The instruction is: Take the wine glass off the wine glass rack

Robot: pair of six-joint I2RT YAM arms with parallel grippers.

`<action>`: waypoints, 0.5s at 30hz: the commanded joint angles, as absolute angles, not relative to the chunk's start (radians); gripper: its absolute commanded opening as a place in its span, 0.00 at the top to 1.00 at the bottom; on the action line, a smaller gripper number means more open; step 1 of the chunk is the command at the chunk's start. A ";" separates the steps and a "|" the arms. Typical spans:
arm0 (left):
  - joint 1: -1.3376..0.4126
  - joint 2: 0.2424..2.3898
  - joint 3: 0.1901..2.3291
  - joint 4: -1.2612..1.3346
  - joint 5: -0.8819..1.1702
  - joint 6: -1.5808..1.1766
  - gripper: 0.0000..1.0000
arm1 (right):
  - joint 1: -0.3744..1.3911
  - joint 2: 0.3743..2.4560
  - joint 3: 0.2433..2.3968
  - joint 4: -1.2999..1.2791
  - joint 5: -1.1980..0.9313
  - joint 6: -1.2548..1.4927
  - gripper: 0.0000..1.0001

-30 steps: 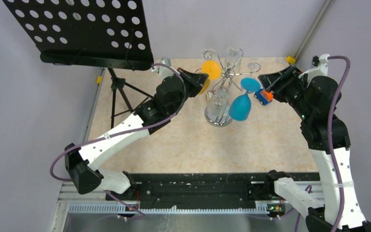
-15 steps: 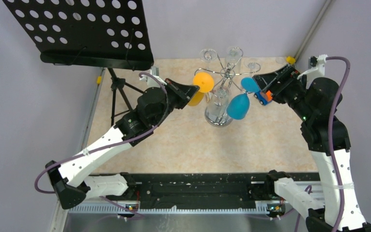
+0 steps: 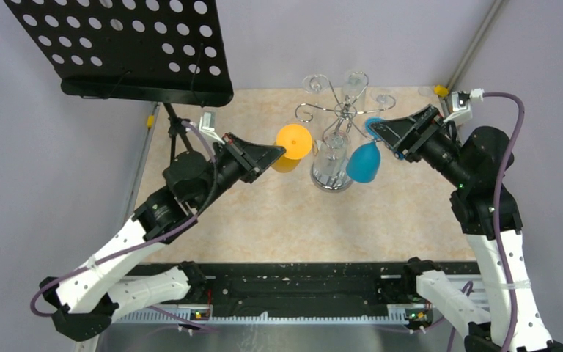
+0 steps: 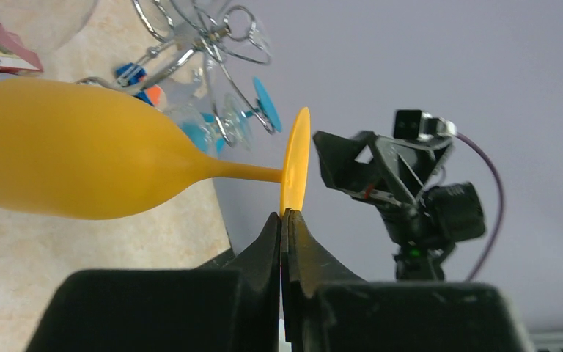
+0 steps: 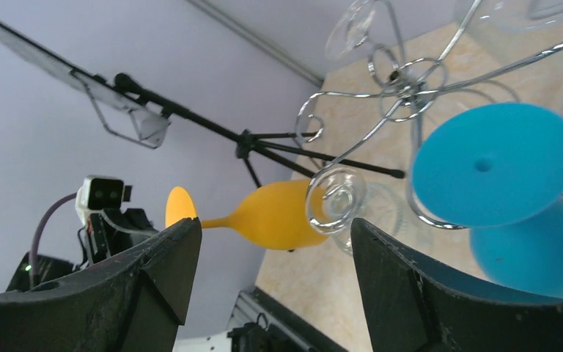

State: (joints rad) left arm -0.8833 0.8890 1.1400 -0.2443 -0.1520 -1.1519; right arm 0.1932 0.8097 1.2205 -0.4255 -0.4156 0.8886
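Note:
The chrome wine glass rack (image 3: 341, 111) stands at the back middle of the table on a round shiny base (image 3: 331, 180). An orange wine glass (image 3: 294, 141) is clear of the rack, to its left. My left gripper (image 3: 277, 152) is shut on the rim of its foot (image 4: 295, 165); the bowl (image 4: 73, 150) hangs down below. A blue wine glass (image 3: 363, 161) hangs upside down from a rack arm, its foot (image 5: 495, 164) close before my right gripper (image 3: 378, 130), which is open and empty. Clear glasses (image 3: 329, 163) also hang on the rack.
A black music stand (image 3: 128, 45) on a tripod (image 3: 182, 139) rises at the back left. A small orange and blue toy is hidden behind my right gripper. Grey walls close the back and sides.
My left gripper has pulled the orange wine glass left and toward me, off the rack arm. My right gripper has moved left, closer to the blue glass's foot.

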 commanded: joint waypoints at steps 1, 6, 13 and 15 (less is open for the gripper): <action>-0.881 0.812 1.136 -0.235 -0.025 -1.195 1.00 | 0.190 0.766 1.172 -0.198 -0.567 0.997 0.24; -0.881 0.774 1.216 -0.271 0.044 -1.290 1.00 | 0.192 0.748 1.128 -0.052 -0.600 1.112 0.23; -0.881 0.767 1.279 -0.130 0.092 -1.387 1.00 | 0.247 0.767 1.075 0.139 -0.599 1.238 0.15; -0.881 0.785 1.287 -0.073 0.101 -1.422 1.00 | 0.283 0.784 1.072 0.176 -0.595 1.265 0.13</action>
